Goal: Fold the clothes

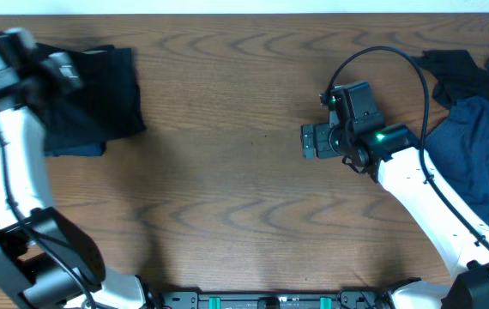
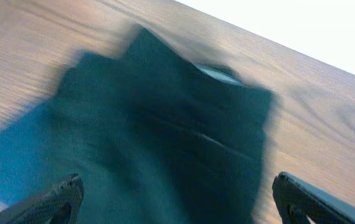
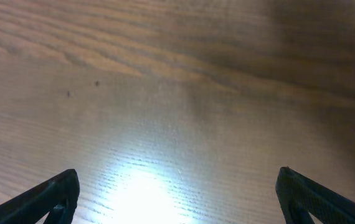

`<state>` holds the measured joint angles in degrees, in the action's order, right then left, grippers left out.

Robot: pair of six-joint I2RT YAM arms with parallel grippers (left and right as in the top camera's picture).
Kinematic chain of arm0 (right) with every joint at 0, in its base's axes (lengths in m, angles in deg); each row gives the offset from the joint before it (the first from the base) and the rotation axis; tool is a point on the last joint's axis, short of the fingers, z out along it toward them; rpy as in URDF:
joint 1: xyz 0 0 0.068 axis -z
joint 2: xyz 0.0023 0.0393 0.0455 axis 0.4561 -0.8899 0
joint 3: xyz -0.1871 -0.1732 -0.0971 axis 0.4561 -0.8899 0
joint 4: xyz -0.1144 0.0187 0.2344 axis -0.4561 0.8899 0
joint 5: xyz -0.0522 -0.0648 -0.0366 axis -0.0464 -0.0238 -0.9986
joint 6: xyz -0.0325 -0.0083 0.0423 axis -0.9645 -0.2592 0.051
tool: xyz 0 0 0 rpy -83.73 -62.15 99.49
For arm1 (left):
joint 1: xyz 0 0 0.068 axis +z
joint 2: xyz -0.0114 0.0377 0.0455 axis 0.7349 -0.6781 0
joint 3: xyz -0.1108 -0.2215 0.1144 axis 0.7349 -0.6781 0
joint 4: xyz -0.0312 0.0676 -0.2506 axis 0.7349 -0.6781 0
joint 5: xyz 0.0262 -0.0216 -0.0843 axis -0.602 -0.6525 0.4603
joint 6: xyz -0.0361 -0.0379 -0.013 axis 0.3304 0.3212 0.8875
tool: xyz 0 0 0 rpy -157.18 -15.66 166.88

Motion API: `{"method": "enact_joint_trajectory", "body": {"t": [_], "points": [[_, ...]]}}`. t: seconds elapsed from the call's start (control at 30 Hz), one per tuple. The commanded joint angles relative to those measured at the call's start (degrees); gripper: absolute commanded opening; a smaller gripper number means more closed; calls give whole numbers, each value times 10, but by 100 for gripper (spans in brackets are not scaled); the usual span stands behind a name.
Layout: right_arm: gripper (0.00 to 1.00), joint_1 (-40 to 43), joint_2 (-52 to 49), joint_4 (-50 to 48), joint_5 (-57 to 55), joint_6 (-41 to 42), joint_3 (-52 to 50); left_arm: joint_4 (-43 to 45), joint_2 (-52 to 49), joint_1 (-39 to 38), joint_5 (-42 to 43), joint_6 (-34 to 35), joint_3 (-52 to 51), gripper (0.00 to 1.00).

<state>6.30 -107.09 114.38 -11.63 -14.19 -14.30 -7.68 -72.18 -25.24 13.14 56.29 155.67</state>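
In the left wrist view the left gripper [image 2: 177, 190] stands spread wide. Its two dark fingertips [image 2: 62, 196] sit at the bottom corners of the frame with nothing between them. Just beyond and beneath them lies a dark folded garment [image 2: 165, 124], blurred, with a black layer on top, a dark-blue layer showing at its left side and a pale strip near its far edge. The gripper hangs over it, well clear of the cloth. Past the cloth runs the wooden table [image 2: 327, 112]

The right gripper [image 3: 177, 180] is likewise fully spread and grips nothing; only bare wood grain lies under it

From overhead, the right gripper sits over bare wood to the right of the middle, well apart from any cloth. Further right, at the table's right edge, a loose heap of dark-blue cloth [image 1: 476, 150] lies beside and partly under the right arm [image 1: 425, 184]. A crumpled black piece [image 1: 455, 69] touches the heap on its far side. At the far left corner the dark folded garment lies flat, with the left gripper over its left part
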Motion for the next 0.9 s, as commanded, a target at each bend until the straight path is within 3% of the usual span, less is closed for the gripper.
{"method": "enact_joint_trajectory", "body": {"t": [0.0,0.23,0.5,0.67,0.87], "points": [[99,4,9,-27,1,-1,0,-37,7,-71,24,9,8,98],[99,58,9,-129,-2,-1,1,-216,7,-209,24,9,8,98],[99,144,49,-66,-2,0,14,-386,68,-230,6,9,8,98],[99,155,123,-7,-71,1,14,-397,173,-231,-35,9,-16,98],[99,144,223,12,-100,5,-13,-332,358,-231,-45,9,-103,98]]}}
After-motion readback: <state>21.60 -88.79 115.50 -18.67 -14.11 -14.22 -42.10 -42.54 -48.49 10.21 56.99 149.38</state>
